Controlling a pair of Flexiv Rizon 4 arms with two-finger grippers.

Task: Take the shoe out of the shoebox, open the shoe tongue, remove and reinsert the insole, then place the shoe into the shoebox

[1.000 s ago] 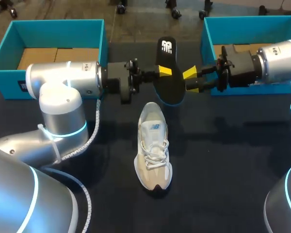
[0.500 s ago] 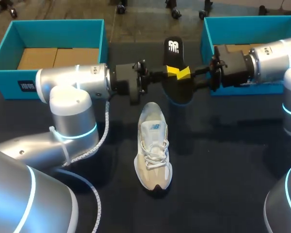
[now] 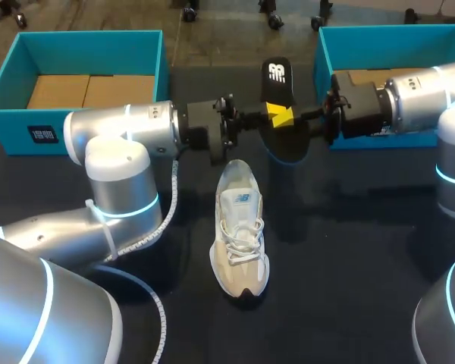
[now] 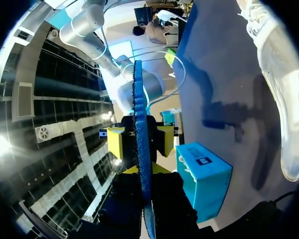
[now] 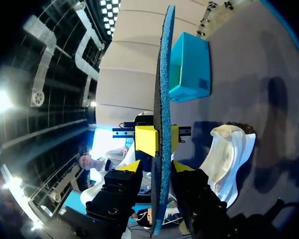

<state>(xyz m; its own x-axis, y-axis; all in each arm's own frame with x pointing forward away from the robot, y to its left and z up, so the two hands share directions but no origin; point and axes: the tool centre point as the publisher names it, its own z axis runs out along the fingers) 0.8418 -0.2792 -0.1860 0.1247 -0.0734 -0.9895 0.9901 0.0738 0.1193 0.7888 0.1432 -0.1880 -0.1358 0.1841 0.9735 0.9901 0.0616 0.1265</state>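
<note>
With the shoe (image 3: 240,231) lying out on the bench (image 3: 349,250), the left tool (image 3: 267,115) is clamping the removed insole (image 3: 287,140) in the air beyond the heel, the right tool (image 3: 290,115) is sitting opposite with its grip unclear and the tongue is hard to read, leaving reinsertion and boxing.

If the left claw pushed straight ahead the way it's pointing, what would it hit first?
The left gripper grips the insole; straight beyond, it would likely meet the right gripper, facing it almost tip to tip.
</note>
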